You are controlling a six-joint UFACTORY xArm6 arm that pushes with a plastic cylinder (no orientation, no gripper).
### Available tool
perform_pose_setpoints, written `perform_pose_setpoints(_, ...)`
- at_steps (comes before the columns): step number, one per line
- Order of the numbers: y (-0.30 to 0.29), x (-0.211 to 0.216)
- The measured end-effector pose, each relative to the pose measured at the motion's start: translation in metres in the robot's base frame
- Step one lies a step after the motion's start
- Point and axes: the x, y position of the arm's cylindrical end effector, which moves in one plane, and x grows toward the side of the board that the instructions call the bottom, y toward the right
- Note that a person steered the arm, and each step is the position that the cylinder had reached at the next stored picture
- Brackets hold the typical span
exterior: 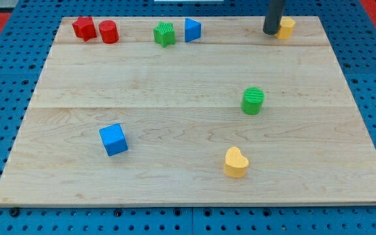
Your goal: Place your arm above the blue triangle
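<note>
The blue triangle (192,29) stands near the view's top, a little left of centre, just right of a green star-like block (164,33). My tip (270,31) is at the view's top right, touching or nearly touching the left side of a yellow block (285,27). The tip is well to the right of the blue triangle, at about the same height in the view.
A red star-like block (83,28) and a red cylinder (108,31) sit at the top left. A green cylinder (252,100) is right of centre. A blue cube (113,140) is at lower left, a yellow heart (235,162) at lower centre. The wooden board (175,78) lies on a blue pegboard.
</note>
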Motion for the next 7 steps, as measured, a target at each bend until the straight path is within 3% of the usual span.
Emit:
perform_pose_setpoints(3, 0.007, 0.000)
perform_pose_setpoints(4, -0.017, 0.000)
perform_pose_setpoints(5, -0.087, 0.002)
perform_pose_setpoints(6, -0.115, 0.032)
perform_pose_setpoints(7, -0.115, 0.033)
